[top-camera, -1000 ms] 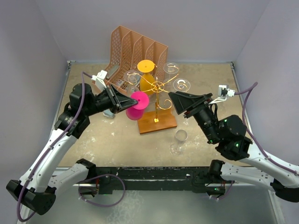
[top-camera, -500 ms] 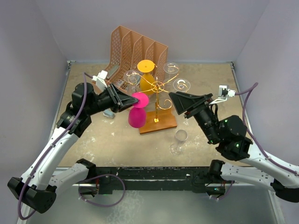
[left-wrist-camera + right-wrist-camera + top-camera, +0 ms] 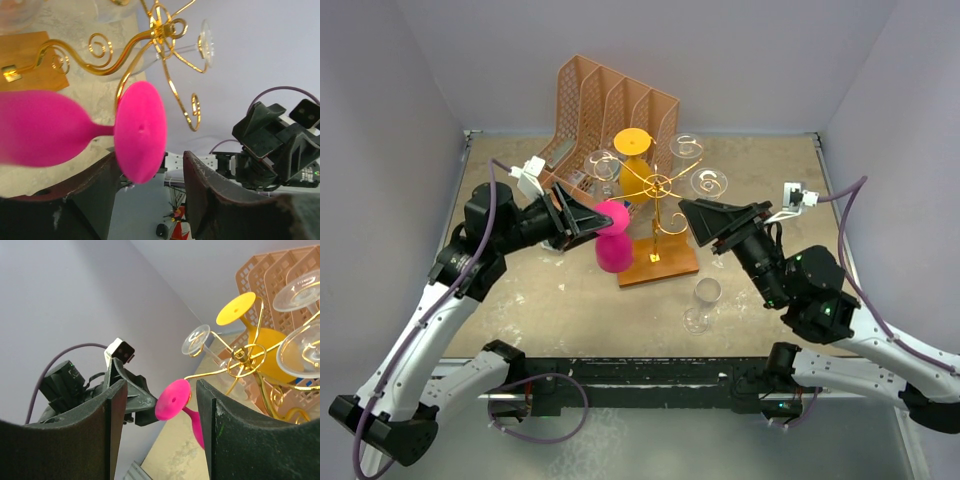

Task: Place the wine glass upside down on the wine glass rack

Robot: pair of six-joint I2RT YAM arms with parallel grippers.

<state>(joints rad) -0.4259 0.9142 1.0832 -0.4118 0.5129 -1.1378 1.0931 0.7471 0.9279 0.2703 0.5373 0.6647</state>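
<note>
The pink wine glass [image 3: 612,242] hangs bowl-down, its foot [image 3: 141,132] against the end of a gold arm of the wine glass rack [image 3: 657,186]. The rack's wooden base [image 3: 665,262] rests on the table. My left gripper [image 3: 588,222] is open, and its jaws stand apart on either side of the pink foot without pinching it [image 3: 152,167]. To the right of the rack my right gripper [image 3: 692,214] is open and holds nothing. The right wrist view looks between its fingers [image 3: 161,390] at the pink glass [image 3: 172,400] and the rack [image 3: 242,355].
A yellow glass [image 3: 633,150] and clear glasses [image 3: 709,183] also hang from the rack. Another clear glass [image 3: 702,300] stands upright on the table in front of the base. A peach slotted organizer [image 3: 610,100] stands behind the rack.
My left gripper has gone from shut on the pink glass's foot to open. The glass now hangs from the rack arm, bowl a little lower. My right arm has barely moved.
</note>
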